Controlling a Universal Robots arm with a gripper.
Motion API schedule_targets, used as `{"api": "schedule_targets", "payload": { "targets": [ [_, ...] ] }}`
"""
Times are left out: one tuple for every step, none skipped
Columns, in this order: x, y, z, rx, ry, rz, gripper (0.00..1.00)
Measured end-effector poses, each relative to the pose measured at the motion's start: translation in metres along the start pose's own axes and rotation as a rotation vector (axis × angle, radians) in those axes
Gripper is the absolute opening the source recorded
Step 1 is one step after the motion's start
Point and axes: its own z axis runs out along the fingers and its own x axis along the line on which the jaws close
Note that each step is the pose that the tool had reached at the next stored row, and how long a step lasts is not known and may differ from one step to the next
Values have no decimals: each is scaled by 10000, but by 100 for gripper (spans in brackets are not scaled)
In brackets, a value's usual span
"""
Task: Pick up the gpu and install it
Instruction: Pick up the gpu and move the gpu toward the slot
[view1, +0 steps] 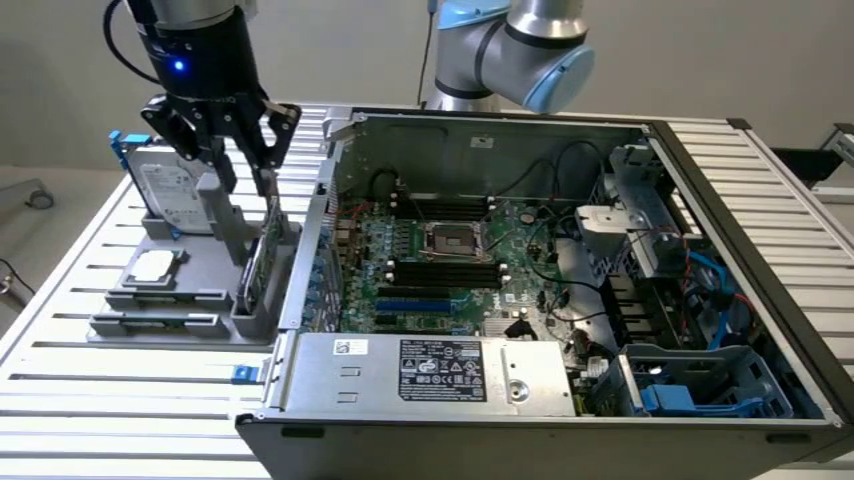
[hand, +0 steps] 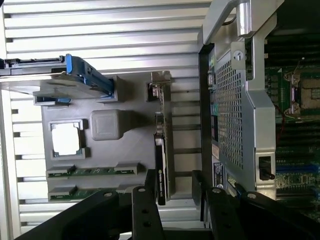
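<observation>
The gpu (view1: 271, 255) stands on edge in a grey holder (view1: 200, 325) on the slatted table, at the exterior view's left of the open computer case (view1: 400, 375). In the wrist view the gpu (hand: 162, 150) is a thin dark card with its silver bracket (hand: 160, 82) at the far end. My gripper (view1: 247, 178) hangs open just above the card's top edge. The two black fingers (hand: 145, 200) stand on either side of the card with a gap to it. The motherboard (view1: 441, 255) lies exposed inside the case, with blue slots (view1: 414, 300).
The holder (hand: 130, 150) also carries a silver hard drive with a blue frame (view1: 174, 190), a square processor chip (view1: 154, 265) and two memory sticks (view1: 154, 320). The case's raised side wall (hand: 240, 100) stands close beside the gpu. The power supply (view1: 427, 372) sits at the case front.
</observation>
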Motion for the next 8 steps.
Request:
{"api": "schedule_targets", "payload": {
  "targets": [
    [0,-1,18,0,1,-32,42],
    [1,-2,37,1,3,-66,42],
    [3,-3,55,1,4,-98,42],
    [4,-4,73,2,6,-133,42],
    [7,-4,91,2,8,-172,42],
    [11,-5,109,3,10,-220,42],
    [17,-7,128,4,12,-271,42],
    [22,-8,146,4,15,-319,42]
  ]
}}
